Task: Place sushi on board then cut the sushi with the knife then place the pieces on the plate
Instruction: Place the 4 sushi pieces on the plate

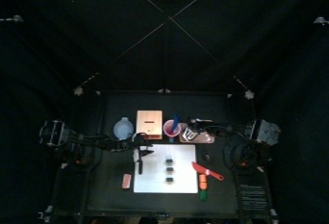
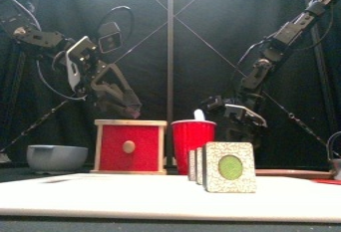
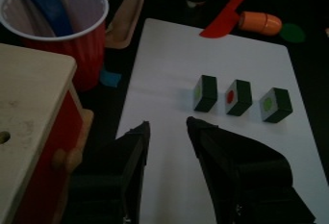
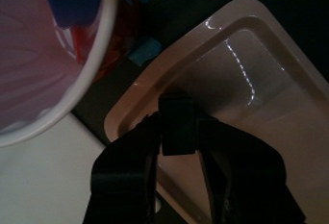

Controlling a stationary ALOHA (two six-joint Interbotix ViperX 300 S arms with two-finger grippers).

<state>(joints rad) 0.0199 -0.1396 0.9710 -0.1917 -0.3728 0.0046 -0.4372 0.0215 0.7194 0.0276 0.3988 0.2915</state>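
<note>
Black jaws of the left gripper [image 3: 164, 128] stand wide apart and hold nothing, poised above the left part of the white board [image 3: 180, 64]. Just past them the rest of the sushi [image 3: 236, 96] stands on the board as three separate pieces in a row, with small gaps between them; no gripper touches them. The right gripper [image 4: 180, 112] has its jaws drawn narrow, closed on a dark green sushi piece just over the pink tray [image 4: 251, 69]. The tray lies behind the board, just beside the red cup [image 2: 193, 144]. The tray is not lifted. The cup holds the blue knife [image 3: 49, 5], which leans against its rim. The red knife [image 3: 226, 14] lies at the board's right edge, with an orange toy [image 3: 261, 21] just beside it on the desk [image 1: 110, 194]. A pale wooden box [image 2: 131, 146] with a red front stands just left of the cup. A blue-grey bowl [image 2: 56, 156] sits further left, apart from the box.
</note>
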